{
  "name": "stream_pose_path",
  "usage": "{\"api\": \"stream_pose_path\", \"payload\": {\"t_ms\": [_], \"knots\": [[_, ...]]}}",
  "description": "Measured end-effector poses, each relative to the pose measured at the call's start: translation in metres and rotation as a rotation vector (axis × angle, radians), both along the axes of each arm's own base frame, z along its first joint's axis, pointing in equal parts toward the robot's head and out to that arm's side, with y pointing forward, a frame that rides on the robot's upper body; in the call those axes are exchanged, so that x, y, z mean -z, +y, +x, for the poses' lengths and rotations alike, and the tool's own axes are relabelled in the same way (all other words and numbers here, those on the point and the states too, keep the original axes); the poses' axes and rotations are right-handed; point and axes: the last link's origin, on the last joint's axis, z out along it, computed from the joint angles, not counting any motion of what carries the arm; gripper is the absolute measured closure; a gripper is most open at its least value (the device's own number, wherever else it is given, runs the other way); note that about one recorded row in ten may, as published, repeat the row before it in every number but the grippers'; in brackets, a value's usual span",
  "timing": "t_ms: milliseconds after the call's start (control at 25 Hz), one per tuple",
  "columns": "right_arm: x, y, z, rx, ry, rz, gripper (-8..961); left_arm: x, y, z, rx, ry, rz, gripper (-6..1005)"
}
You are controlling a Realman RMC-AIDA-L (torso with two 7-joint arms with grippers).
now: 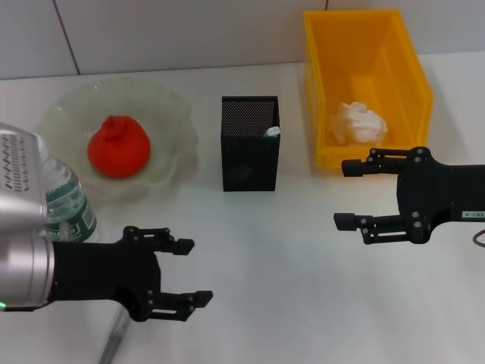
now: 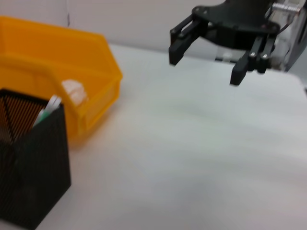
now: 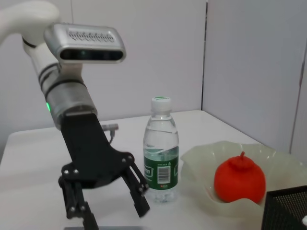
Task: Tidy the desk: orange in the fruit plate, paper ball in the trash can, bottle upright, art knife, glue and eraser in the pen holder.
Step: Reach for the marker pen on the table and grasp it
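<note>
Left gripper [image 1: 197, 271]: I found it released, jaws spread wide and holding nothing, hovering low over the desk.
Key relation: a slim grey object [image 1: 114, 339], which I took for the art knife, lay directly under this gripper's palm, behind its fingertips. Its long axis ran back toward the robot at a slight slant.
Nearer arm: the left by far. The right gripper [image 1: 341, 195], also spread and unloaded, hung well apart beside the trash can [image 1: 318, 91].
Further out: the bottle [image 1: 64, 201] stood upright just behind the left wrist. The pen holder [image 1: 250, 155] stood ahead, between the grippers.
Hidden: the object's near end was cut off and its far end was covered by the gripper, so I could not confirm what it was. I could not make out the pen holder's contents.
</note>
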Motion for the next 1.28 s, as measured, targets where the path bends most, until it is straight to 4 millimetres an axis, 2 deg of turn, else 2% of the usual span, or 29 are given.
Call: {"api": "stream_pose_path", "payload": {"t_ms": [320, 760, 1280], "knots": [[0.004, 0.001, 0.005, 0.009, 0.002, 0.008, 185, -0.014, -0.007, 0.015, -0.083, 0.136, 0.039, 217], [0.009, 0.007, 0.008, 0.004, 0.006, 0.026, 185, -0.02, -0.004, 0.014, -0.322, 0.254, 0.089, 218], [0.008, 0.016, 0.005, 0.003, 0.025, 0.036, 185, -0.023, -0.004, 0.011, -0.517, 0.33, 0.113, 220]]}}
